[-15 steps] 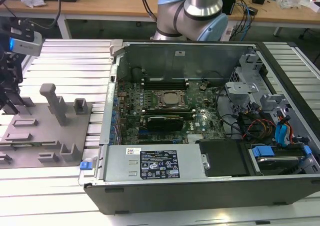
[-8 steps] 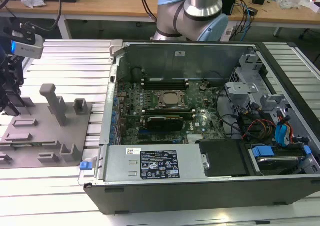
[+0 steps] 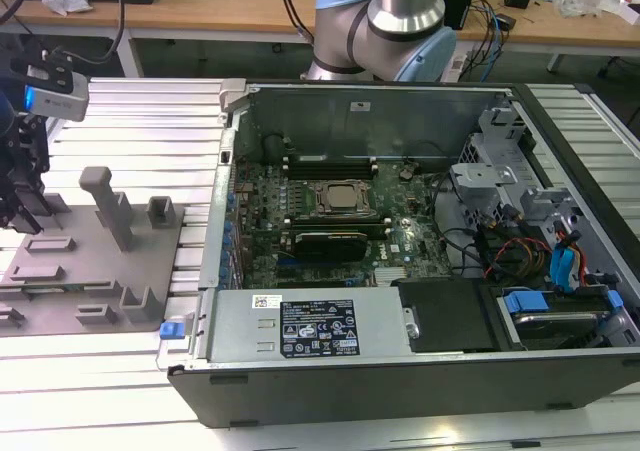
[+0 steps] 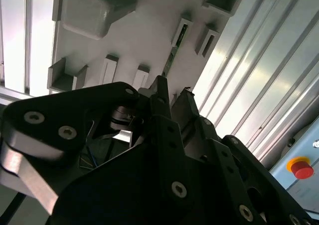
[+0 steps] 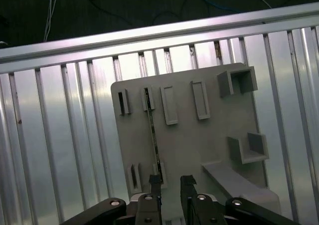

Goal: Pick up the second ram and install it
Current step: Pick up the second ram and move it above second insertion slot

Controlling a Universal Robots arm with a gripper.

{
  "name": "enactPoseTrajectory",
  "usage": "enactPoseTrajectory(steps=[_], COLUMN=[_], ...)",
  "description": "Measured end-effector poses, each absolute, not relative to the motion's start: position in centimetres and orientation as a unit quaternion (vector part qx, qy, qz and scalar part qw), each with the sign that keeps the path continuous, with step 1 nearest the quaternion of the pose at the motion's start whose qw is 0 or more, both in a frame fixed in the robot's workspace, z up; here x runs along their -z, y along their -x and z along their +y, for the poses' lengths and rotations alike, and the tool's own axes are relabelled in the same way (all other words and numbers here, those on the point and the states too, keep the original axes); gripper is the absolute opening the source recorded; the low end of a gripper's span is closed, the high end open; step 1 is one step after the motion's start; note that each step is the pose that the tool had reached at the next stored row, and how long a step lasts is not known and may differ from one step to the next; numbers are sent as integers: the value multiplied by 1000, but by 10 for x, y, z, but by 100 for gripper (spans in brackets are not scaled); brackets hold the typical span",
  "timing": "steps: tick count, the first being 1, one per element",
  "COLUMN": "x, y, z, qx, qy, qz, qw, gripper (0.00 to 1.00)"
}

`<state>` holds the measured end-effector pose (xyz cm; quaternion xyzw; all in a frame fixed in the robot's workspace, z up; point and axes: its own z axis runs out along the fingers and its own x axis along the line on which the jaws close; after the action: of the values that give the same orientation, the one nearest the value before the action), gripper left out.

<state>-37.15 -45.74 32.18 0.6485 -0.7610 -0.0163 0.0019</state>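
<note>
Part-open and empty, at nine o'clock of the black computer case (image 3: 400, 383), the black two-finger gripper (image 5: 171, 184) likely needs centring astride the thin green ram stick (image 5: 153, 135) — on edge in its grey slotted tray (image 5: 189, 150).

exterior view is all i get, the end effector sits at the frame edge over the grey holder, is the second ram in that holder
Observer: Yes. In the first wrist view the second ram stands on edge in the grey holder, a thin green strip with a bracket at each end.
Operator: is the end effector gripping it
Observer: No. The end effector is open, with nothing between its fingers.
Operator: lined up at least
Observer: Not quite. In the first wrist view the strip runs toward one fingertip, not into the gap.
</note>
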Motion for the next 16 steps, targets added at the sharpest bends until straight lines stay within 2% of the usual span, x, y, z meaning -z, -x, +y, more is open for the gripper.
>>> enactPoseTrajectory(steps=[16], x=[-305], y=[372], z=[-468], qx=[16], qy=[-651], qz=[-759], qw=[2], gripper=[30])
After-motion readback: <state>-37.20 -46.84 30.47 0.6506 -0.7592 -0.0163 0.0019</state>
